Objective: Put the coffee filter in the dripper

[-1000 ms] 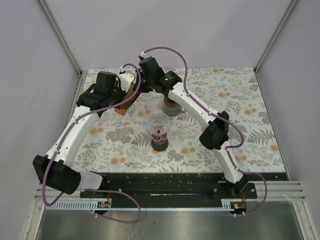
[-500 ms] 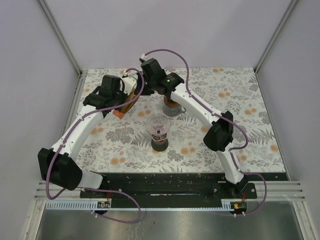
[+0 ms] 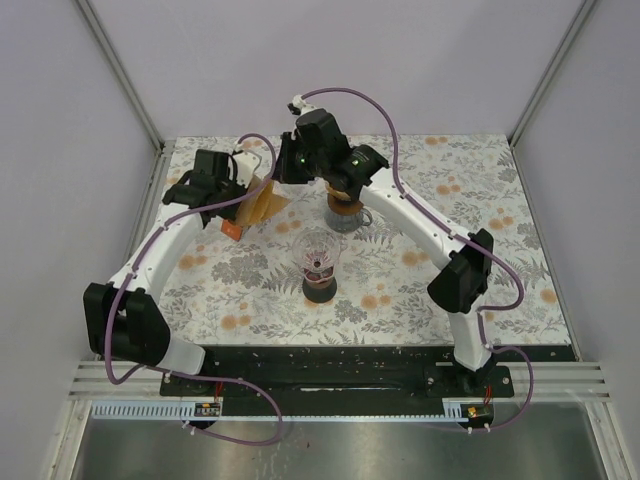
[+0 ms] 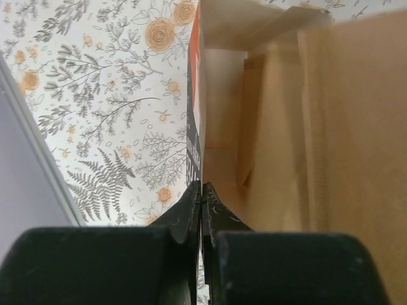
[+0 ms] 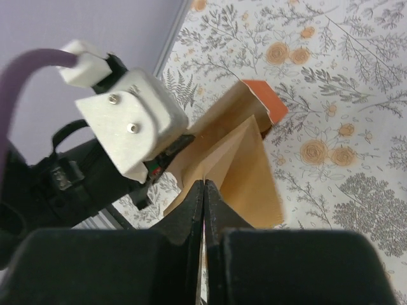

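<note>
A: Change since a second back: the two wrists, still close together, have shifted in height. The left one has moved down, the right one up.

B: Pincer states?

A: Left pincer (image 4: 201, 197) is clenched on the thin side wall of the filter box (image 4: 219, 95). Right pincer (image 5: 204, 190) is clenched on the top edge of one brown coffee filter (image 5: 248, 171).

B: So the filter is coming out?

A: Looks so. The overhead view shows the sheet fanned out between the two arms, which it did not show before. Whether its lower edge is clear of the box mouth, I cannot tell.

B: Meaning for the task?

A: Extraction is nearly done, by my reading. The carry to the dripper is not yet started.

B: Where does the filter sit relative to the target?

A: The dripper (image 3: 319, 252) stands mid-desk (image 3: 480, 260). The filter hangs at its 10 o'clock, well apart and off the surface.

B: Containers?

A: The box holds more brown filters (image 4: 343, 127), standing on edge. The dripper is clear glass on a dark base with no paper inside. A small glass vessel (image 3: 345, 212) sits near its 12 o'clock; its contents are not readable.
</note>
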